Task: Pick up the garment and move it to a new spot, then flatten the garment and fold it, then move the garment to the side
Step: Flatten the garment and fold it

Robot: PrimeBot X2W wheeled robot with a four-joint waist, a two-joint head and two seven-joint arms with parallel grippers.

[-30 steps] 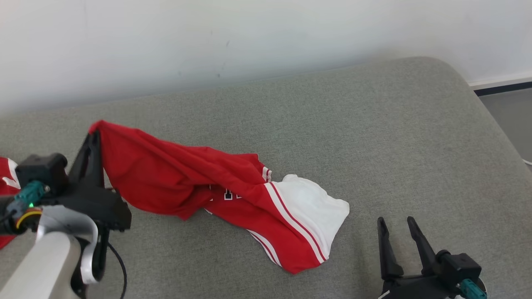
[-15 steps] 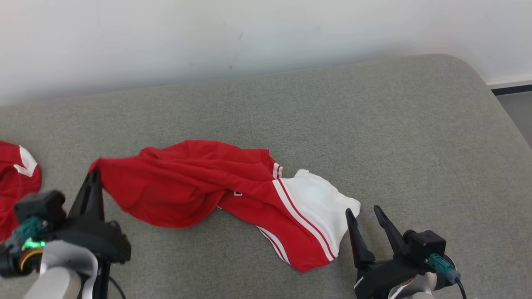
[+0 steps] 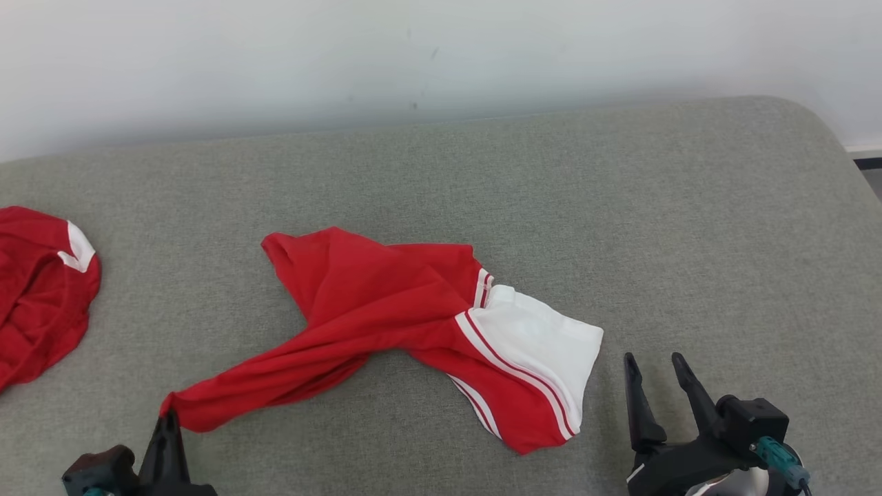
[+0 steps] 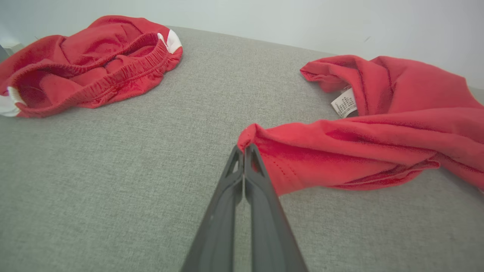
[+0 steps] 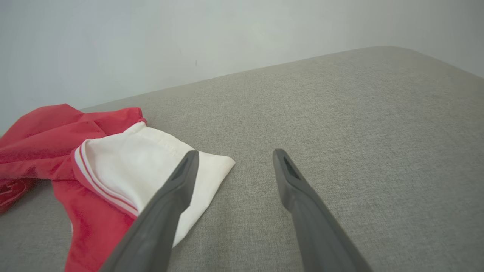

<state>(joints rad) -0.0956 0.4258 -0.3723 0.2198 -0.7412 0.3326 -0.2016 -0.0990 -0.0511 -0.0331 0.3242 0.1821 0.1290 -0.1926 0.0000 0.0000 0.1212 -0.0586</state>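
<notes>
Dragging is the word for it. The left gripper [image 4: 244, 149] is squeezed fully together on 1 red corner of the shirt [image 3: 386, 303], pinched right at the tips, down low by the near edge of the cushion [image 3: 620, 207].

A second ago that same corner was held up high, out at the left, with the cloth hanging off it in a big loose drape. Now it's been pulled down and toward the robot. The head camera swung too, so I'm not reading much into where stuff sits in the picture. What did change is the shape: the held bit is stretched into a long thin tail, and the rest of the shirt lies bunched mid-cushion with the white sleeve [image 3: 544, 337] at the right end. A label [image 4: 344, 104] shows at the far red fold.

My take is that this is the "move it to a new spot" part, about done. It's nowhere near flat, so spreading comes next.

The right gripper [image 3: 653, 359] is spread wide with nothing in it, hanging just beside the sleeve. It looks handy for grabbing that end.

Further out, red shorts [image 3: 41, 289] sit crumpled at the far left, well apart.

Containers: can't spot a bin or basket. Both pieces lie straight on the cushion.
</notes>
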